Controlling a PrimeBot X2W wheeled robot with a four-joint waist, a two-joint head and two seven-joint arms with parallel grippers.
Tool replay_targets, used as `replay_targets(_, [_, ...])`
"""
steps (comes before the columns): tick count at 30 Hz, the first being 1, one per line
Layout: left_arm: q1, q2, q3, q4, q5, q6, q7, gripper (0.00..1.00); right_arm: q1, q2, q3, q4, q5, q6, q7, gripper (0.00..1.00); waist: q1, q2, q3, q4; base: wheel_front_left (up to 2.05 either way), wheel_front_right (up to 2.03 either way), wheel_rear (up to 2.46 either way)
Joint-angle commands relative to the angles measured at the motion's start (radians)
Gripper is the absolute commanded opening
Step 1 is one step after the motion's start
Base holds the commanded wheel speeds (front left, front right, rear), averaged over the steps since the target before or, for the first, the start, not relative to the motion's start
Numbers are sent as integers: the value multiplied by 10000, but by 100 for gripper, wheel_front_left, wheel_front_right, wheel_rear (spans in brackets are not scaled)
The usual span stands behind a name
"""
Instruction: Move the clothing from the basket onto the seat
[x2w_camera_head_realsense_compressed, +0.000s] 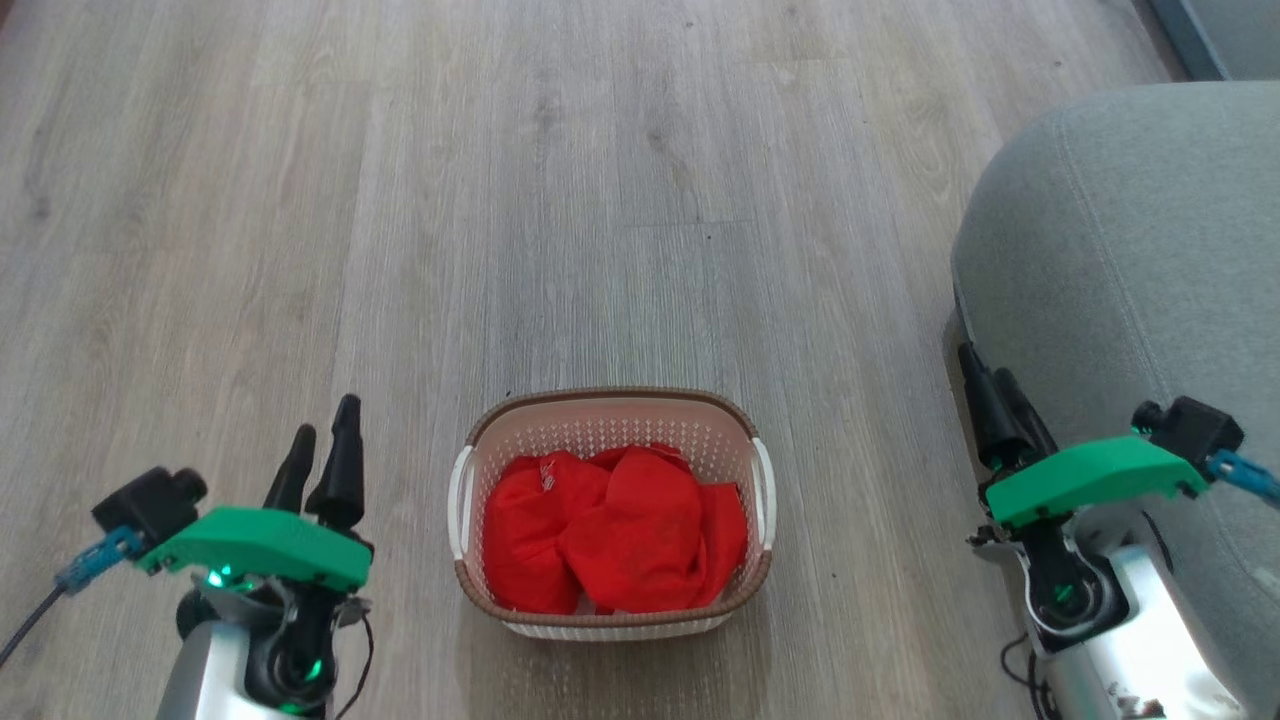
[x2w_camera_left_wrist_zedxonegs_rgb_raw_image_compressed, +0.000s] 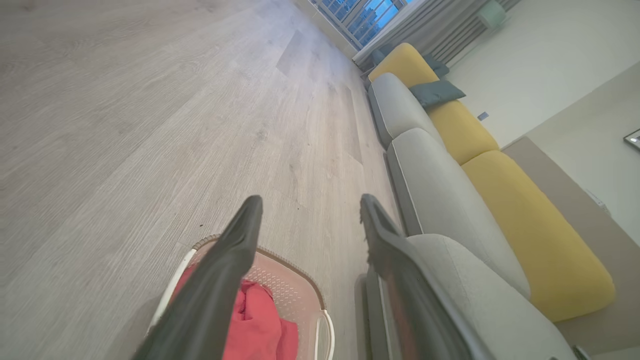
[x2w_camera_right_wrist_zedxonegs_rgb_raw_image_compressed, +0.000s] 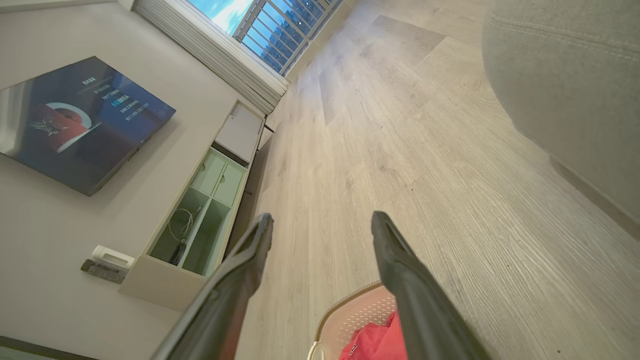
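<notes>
In the head view the basket (x2w_camera_head_realsense_compressed: 612, 394) stands on the wooden floor (x2w_camera_head_realsense_compressed: 600, 200), in the lower middle. The clothing (x2w_camera_head_realsense_compressed: 610, 530) lies inside it as a crumpled red heap. The seat (x2w_camera_head_realsense_compressed: 1130, 250) is at the right edge, apart from the basket. The left hand (x2w_camera_head_realsense_compressed: 325, 418) is at the lower left, beside the basket and not touching it. The right hand (x2w_camera_head_realsense_compressed: 985, 365) is at the lower right, close against the side of the seat.

In the left wrist view the two dark fingers (x2w_camera_left_wrist_zedxonegs_rgb_raw_image_compressed: 235, 260) stand well apart with nothing between them, so this hand is open. Below them is one end of the basket with the clothing in it.

In the right wrist view the fingers are also spread wide and hold nothing. At the bottom edge are the basket rim and a piece of the clothing.
</notes>
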Motion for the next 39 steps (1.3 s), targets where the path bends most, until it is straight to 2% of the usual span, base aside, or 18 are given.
replay_targets(1, [-710, 241, 47, -353, 423, 34, -161, 100, -766, -182, 157, -246, -341, 1, -148, 100, -1, 0, 2, 6, 0, 0, 0])
replay_targets(19, [-1203, 421, -194, -224, 2626, 348, -689, 100, -1383, -378, 683, -101, -2412, 1, -682, 100, -1, 0, 49, -52, 0, 0, 0])
replay_targets(39, [-1733, 468, -229, -208, 5024, 449, -1275, 100, -1985, -613, 1148, -117, -4644, 1, -1274, 100, -1, 0, 120, -83, 0, 0, 0])
